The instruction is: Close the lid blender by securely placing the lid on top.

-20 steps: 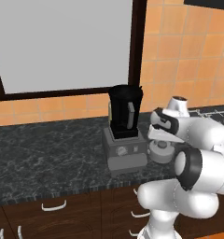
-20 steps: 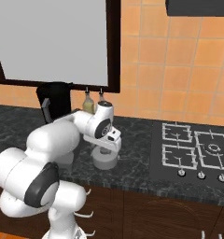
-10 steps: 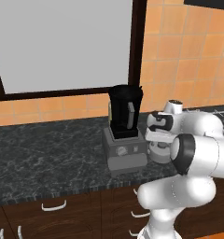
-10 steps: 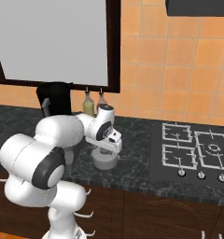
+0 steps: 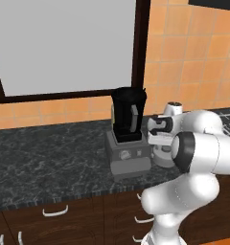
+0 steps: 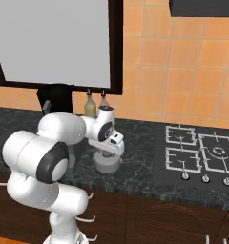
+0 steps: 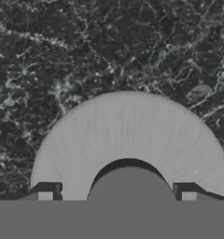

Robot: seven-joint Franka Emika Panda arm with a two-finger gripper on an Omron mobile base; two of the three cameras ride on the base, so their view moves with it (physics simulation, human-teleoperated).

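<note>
The light-grey round lid point(image 7: 128, 144) with raised knob lies on the dark counter point(image 7: 86, 51) right of the blender point(image 5: 129, 129) (two bottles point(image 6: 96, 106) stand behind); the gripper point(image 7: 117, 191) straddles the knob, fingers spread, nothing grasped

No text, label, brand or number can be read on anything in these pictures.

We see a dark marbled counter point(image 5: 45, 162) running across; above it, at eleven o'clock, a large window point(image 5: 64, 43) with a dark frame; orange tiles point(image 6: 192, 81) cover the wall; at three o'clock a stove point(image 6: 202, 155) with knobs; two bottles point(image 6: 96, 106) stand by the wall; below, dark drawers point(image 5: 54, 215) with pale handles.
</note>
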